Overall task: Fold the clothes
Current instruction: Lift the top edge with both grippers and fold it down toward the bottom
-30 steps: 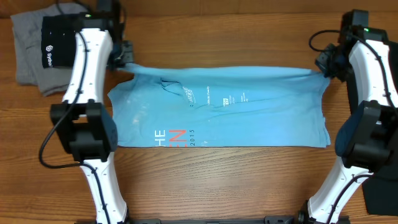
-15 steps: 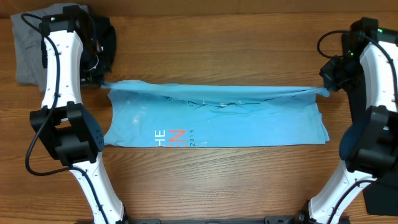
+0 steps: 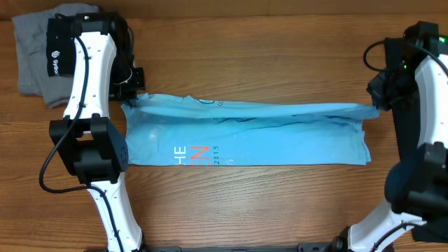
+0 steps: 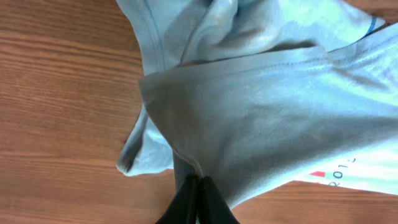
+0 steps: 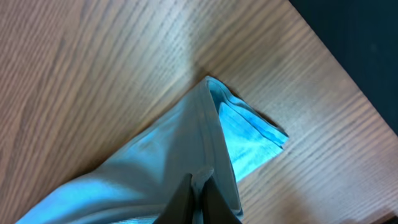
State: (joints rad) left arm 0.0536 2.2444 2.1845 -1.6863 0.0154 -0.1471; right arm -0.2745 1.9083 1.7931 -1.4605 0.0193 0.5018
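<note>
The light blue T-shirt (image 3: 245, 136) lies across the middle of the worktop as a long band. Its far edge is lifted and hangs slack. The left gripper (image 4: 194, 190) pinches the far-left corner and the right gripper (image 5: 199, 190) the far-right corner, fingers tight on cloth. The white and red letters (image 3: 192, 154) are partly cut off by a fold. A grey garment (image 3: 28, 63) sits at the far-left corner of the wooden table (image 3: 245, 42).

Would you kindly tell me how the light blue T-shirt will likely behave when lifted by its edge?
Probably floppy: the T-shirt sags and wrinkles between the left gripper and right gripper rather than holding a line. Likely light, since thin pinches of cloth carry the raised edge. Layers may bunch, as at the left corner.
</note>
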